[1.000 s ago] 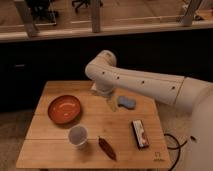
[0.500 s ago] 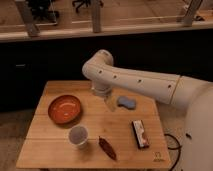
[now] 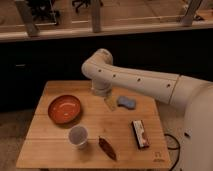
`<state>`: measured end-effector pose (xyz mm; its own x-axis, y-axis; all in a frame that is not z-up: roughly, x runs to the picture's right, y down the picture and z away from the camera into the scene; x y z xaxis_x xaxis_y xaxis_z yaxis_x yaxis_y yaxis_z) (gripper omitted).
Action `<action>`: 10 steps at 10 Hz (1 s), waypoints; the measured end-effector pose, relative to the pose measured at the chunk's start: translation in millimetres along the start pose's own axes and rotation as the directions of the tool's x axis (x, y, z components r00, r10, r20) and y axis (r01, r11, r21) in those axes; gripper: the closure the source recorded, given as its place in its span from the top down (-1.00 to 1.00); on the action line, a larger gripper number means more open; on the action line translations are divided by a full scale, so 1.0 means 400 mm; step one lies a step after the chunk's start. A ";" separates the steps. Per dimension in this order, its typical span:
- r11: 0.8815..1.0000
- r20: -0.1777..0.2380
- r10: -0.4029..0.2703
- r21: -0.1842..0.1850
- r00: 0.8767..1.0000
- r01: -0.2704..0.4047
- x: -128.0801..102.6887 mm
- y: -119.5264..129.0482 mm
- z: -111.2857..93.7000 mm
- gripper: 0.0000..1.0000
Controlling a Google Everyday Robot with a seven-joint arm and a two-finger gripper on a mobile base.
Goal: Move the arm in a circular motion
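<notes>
The arm (image 3: 145, 82) is glossy white with small dark dots. It reaches from the right edge across the wooden table (image 3: 55, 147) to a bulbous elbow joint (image 3: 97, 65), then bends down. Its slim pale tip, the gripper (image 3: 110, 103), hangs well above the table's middle, between the orange bowl and the blue sponge. Nothing shows in the gripper.
An orange bowl (image 3: 65, 109) sits at the table's left. A white cup (image 3: 78, 136) stands near the front, with a dark red-brown packet (image 3: 107, 148) beside it. A blue sponge (image 3: 126, 103) lies right of the gripper, and a snack bar (image 3: 140, 134) lies further front right. Black cabinets stand behind.
The elbow has shifted slightly left, and the tip has barely moved. The objects on the table have not moved.
</notes>
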<state>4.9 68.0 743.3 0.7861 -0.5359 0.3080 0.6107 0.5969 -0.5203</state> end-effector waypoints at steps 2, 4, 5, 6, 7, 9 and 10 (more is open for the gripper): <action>1.000 0.004 -0.012 -0.003 1.000 0.012 -0.006 -0.007 0.000 0.60; 1.000 0.006 -0.026 -0.007 1.000 0.026 -0.013 -0.006 -0.002 0.60; 0.999 0.006 -0.032 -0.008 0.999 0.032 -0.011 0.001 -0.003 0.60; 0.999 0.006 -0.036 -0.009 0.999 0.036 -0.003 0.006 -0.003 0.60; 0.999 0.010 -0.044 -0.010 0.999 0.044 -0.004 0.002 -0.002 0.60; 0.998 0.009 -0.061 -0.011 0.998 0.061 -0.015 -0.019 -0.003 0.60; 0.998 0.012 -0.063 -0.014 0.998 0.063 -0.013 -0.007 -0.003 0.60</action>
<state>-0.9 68.4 742.2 0.7474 -0.5651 0.3494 0.6575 0.5536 -0.5111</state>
